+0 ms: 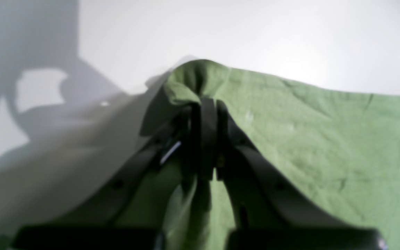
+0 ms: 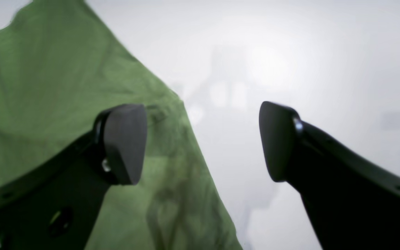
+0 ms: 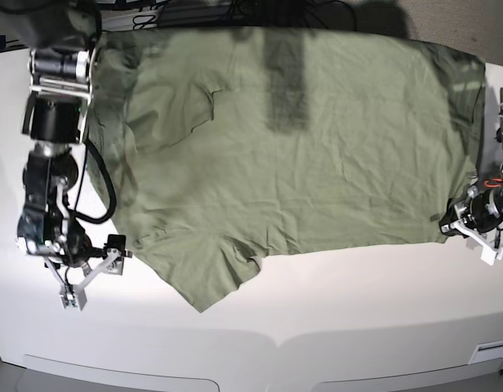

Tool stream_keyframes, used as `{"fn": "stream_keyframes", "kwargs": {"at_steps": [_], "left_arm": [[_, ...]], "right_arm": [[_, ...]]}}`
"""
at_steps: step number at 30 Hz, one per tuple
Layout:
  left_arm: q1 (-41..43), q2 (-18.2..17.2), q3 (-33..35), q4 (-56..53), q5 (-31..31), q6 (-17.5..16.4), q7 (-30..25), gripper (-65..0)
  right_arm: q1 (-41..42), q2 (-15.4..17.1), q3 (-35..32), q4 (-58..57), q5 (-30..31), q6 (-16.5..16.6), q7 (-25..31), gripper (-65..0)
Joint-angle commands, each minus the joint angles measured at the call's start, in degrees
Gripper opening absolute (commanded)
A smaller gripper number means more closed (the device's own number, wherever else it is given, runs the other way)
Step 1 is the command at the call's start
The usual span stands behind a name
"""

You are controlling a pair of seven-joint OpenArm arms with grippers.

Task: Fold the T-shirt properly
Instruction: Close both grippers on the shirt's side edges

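In the left wrist view the left tool (image 1: 205,114) pinches a bunched corner of the T-shirt (image 1: 325,139), while the right wrist view shows the right tool (image 2: 201,142) spread wide beside its edge, and the base view shows it spread flat on the white counter (image 3: 333,318).

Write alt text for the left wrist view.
The left gripper is shut on a bunched edge of the green T-shirt, lifting it into a peak over the white table. The arm's shadow falls at left.
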Motion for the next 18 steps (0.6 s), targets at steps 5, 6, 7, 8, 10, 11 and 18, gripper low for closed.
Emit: {"fn": "stream_keyframes", "kwargs": {"at_steps": [5,6,7,8,10,11,18], "left_arm": [[-1.75,-1.01,-0.04,0.72,-0.63,-0.45,-0.79,-65.0],[-1.75,-1.01,-0.04,0.72,-0.63,-0.45,-0.79,-65.0],[-1.75,-0.98,-0.04,0.72,-0.63,-0.45,-0.79,-65.0],[-1.75,-0.98,-0.04,0.72,-0.63,-0.45,-0.79,-65.0],[-1.77,-0.98,-0.04,0.72,-0.63,-0.45,-0.79,-65.0],[-1.75,-1.01,-0.04,0.72,-0.63,-0.45,-0.79,-65.0],[-1.75,-1.01,-0.04,0.72,-0.63,-0.45,-0.76,-65.0]], "right_arm": [[8.48,0.70,0.31,-12.55,0.48,2.29,-0.72,-16.7],[9.29,0.68,0.31,-14.51,0.48,2.47,-0.70,-16.7],[9.92,0.70,0.31,-16.33,0.48,2.80,-0.68,-16.7],[10.38,0.68,0.31,-17.77,0.48,3.28,-0.63,-16.7],[10.54,0.68,0.31,-19.63,0.63,3.74,-0.59,-16.7],[10.47,0.68,0.31,-20.26,0.90,3.91,-0.70,-16.9],[9.77,0.68,0.31,-21.59,5.25,6.10,-4.28,-17.1]]}}
